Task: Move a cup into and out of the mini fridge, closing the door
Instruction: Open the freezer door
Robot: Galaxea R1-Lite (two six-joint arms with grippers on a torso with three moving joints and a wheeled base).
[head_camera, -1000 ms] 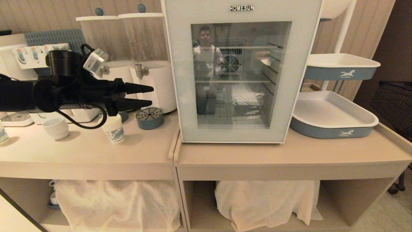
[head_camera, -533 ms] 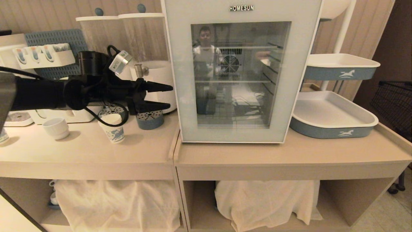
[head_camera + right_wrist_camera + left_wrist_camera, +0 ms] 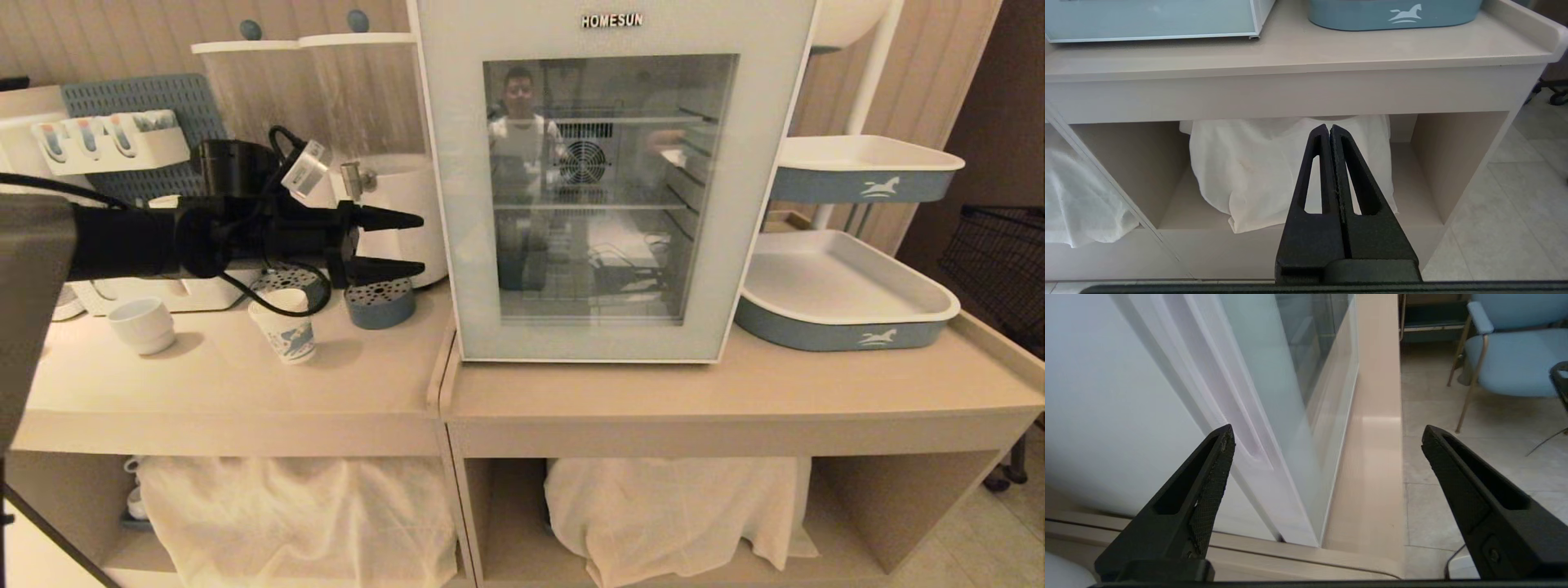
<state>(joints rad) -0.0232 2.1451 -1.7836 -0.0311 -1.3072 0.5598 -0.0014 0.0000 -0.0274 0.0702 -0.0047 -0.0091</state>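
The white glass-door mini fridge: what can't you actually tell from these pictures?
- Head view: the white mini fridge's contents; reflections of a person on the glass door blur the shelves.
- Head view: the short printed paper cup is partly hidden by the left gripper's cable.
- Left wrist view: the door's edge, part of its glass front and the fridge's side; the rest is cut off.
- Right gripper: outside the head view.

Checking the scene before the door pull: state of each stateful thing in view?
door: shut
mini fridge: no cup visible inside
left gripper: open, empty, beside the door's edge
right gripper: shut, empty, parked low
paper cup: upright on counter
mug: upright
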